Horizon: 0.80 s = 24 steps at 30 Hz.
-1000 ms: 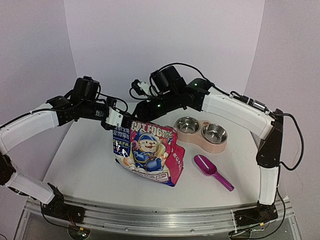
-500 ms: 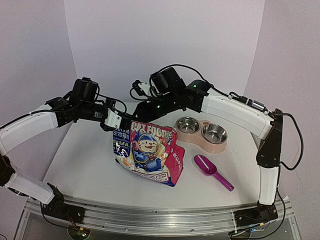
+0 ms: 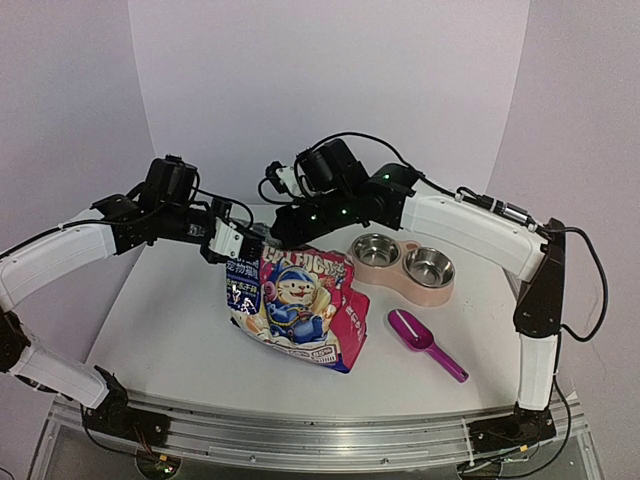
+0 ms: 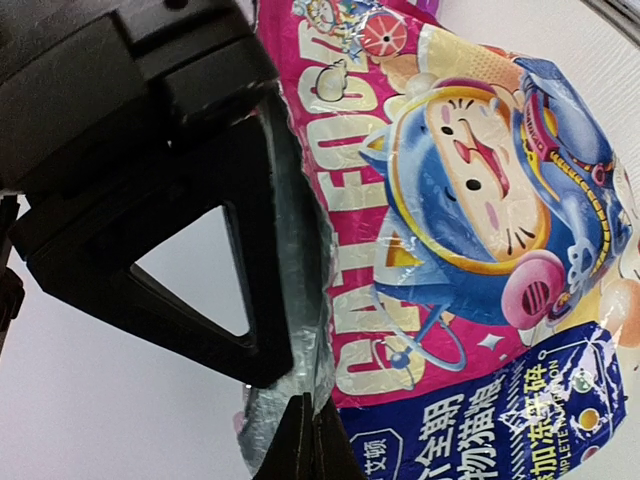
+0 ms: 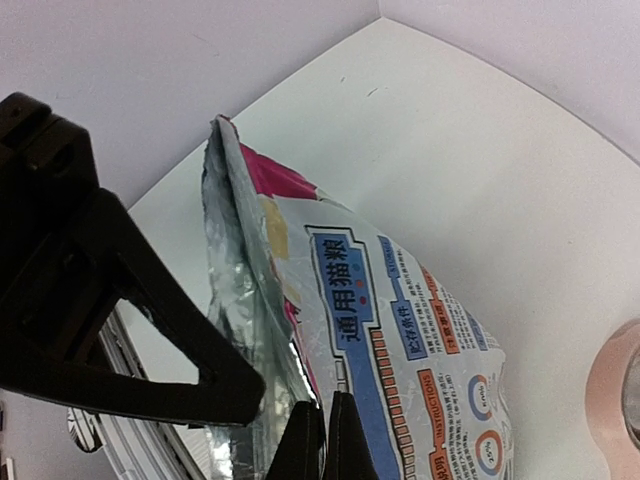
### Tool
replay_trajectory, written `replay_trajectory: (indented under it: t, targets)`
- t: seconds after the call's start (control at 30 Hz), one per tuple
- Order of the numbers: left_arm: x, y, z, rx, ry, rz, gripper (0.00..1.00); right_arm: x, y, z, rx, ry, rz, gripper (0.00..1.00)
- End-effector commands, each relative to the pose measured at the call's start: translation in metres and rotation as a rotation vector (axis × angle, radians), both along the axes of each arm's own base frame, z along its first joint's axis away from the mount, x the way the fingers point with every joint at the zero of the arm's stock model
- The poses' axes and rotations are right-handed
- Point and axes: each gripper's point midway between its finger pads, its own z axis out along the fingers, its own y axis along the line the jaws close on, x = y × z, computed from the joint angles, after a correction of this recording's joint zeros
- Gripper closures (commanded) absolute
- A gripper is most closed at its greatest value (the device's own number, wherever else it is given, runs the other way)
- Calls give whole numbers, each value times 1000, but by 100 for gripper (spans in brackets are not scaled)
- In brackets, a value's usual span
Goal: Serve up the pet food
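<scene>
Right claw has just pinched fully shut on the top rim of the pet food pouch; a second ago it stood part open. Left claw unchanged, clamped tight on the same rim, at the end farther from the feeder. Pouch stands on the worktop, just left of the feeder. Judgement: both sides gripped, so the mouth can be pulled apart. No kibble visible.

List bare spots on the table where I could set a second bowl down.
Widest bare patch: table left of the pouch, out to the left edge. A narrower strip runs along the near edge in front of pouch and scoop. Crowded: back centre, where both jaws pinch the pouch top, and the feeder side.
</scene>
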Motion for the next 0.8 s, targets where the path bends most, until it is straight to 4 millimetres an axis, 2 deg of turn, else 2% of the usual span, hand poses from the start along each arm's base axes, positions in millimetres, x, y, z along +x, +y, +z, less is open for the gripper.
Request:
replay_trajectory:
  t: [0.0, 0.13, 0.27, 0.47, 0.6, 0.7, 0.77]
  targets:
    - [-9, 10, 12, 12, 27, -1, 100, 46, -51, -8, -146, -103, -244, 100]
    - [-26, 20, -4, 111, 149, -19, 100, 71, -75, 12, -152, -178, -362, 100]
    - [-44, 31, -6, 174, 237, -35, 100, 82, -80, 24, -159, -235, -386, 100]
    - [-66, 44, 2, 226, 306, -55, 100, 81, -79, 32, -154, -261, -351, 100]
    - [-88, 52, 6, 261, 403, -93, 100, 79, -82, 43, -141, -276, -354, 100]
    - [-90, 54, 12, 260, 410, -80, 100, 76, -84, 56, -114, -283, -357, 100]
    - [-84, 53, 17, 247, 388, -61, 100, 67, -76, 61, -77, -265, -294, 100]
